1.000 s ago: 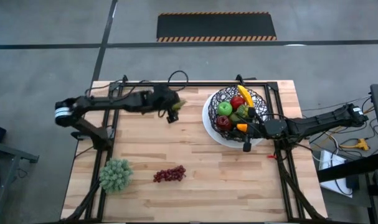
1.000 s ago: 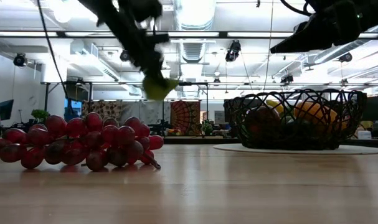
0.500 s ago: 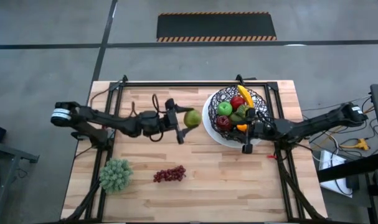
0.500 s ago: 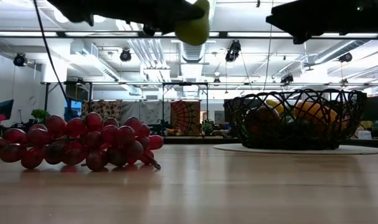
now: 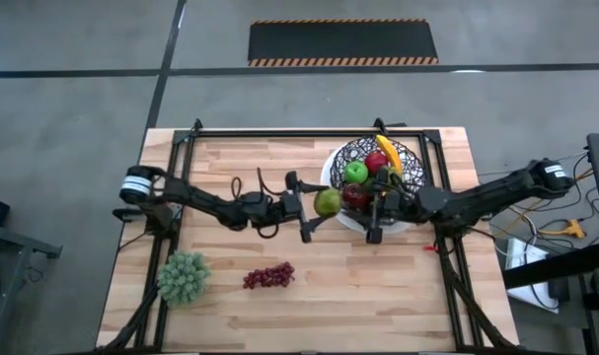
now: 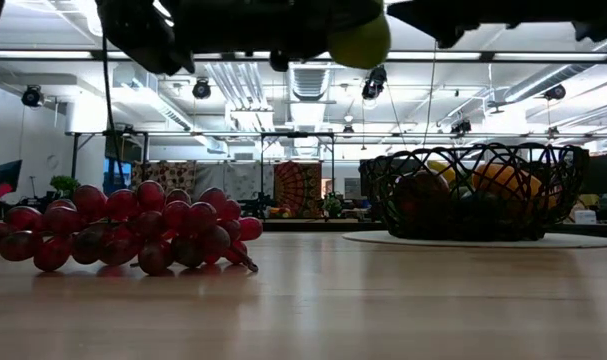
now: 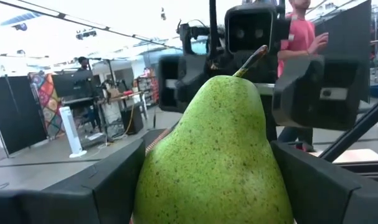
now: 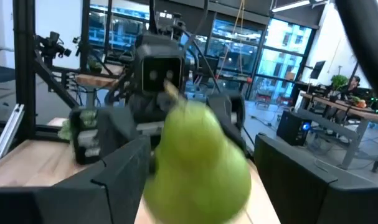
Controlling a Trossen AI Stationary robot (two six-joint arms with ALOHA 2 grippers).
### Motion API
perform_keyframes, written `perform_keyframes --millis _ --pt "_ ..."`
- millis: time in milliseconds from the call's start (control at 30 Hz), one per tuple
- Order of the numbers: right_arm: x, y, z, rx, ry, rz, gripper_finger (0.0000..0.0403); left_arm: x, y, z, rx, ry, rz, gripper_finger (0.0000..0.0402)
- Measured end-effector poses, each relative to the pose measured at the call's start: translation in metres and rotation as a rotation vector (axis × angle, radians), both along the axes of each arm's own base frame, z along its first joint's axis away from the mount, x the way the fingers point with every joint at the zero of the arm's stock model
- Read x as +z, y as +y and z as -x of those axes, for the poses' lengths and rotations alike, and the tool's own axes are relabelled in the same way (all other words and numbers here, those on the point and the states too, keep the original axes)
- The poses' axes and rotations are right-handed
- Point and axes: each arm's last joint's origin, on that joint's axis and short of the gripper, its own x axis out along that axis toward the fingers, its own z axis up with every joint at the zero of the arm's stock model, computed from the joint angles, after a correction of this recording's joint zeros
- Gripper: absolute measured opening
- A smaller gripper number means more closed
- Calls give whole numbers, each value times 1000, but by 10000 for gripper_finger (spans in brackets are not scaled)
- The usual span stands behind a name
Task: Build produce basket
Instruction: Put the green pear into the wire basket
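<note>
One pear point(image 5: 327, 203) | left hand point(image 5: 313, 204) clamps | stem toward right hand point(image 5: 375, 211)

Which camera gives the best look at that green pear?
The left wrist view: the pear fills it, sharp, stem visible. The right wrist view blurs it, the high view makes it tiny beside the basket, the low view catches only its bottom.

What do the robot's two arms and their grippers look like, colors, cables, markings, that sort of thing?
Both arms are slim, dark and jointed. The left arm has a white band near its base and thin black cables looping beside it; the right arm has a pale band at its outer end. The left gripper and right gripper are black, with broad, flat, angular dark fingers.
</note>
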Motion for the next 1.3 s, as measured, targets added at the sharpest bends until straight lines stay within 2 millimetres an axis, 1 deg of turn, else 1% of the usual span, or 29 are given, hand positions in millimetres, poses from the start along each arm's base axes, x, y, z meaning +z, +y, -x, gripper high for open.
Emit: perform_keyframes --millis 167,333,433,600,633,1033,1133,1300 --pt "3 2 -13 0 12 2 275 0 -5 -13 -13 -9 0 306" --pt "4 4 -24 1 26 16 258 1 -8 -20 -39 -14 -9 306" --pt "4 5 -25 0 18 18 232 0 -8 -19 -37 -12 -8 306" --pt "4 5 -25 2 18 31 162 0 -8 -19 -39 -15 0 306" --pt "4 5 -25 2 19 31 157 1 -8 -18 -39 -15 0 306" --pt "1 5 -25 3 52 28 157 -1 -8 -18 -36 -6 -21 308" --pt "0 5 -25 4 59 22 157 -1 -8 -18 -36 0 -40 326" --pt "-5 4 -25 0 99 5 157 0 -9 -17 -50 -12 -42 388"
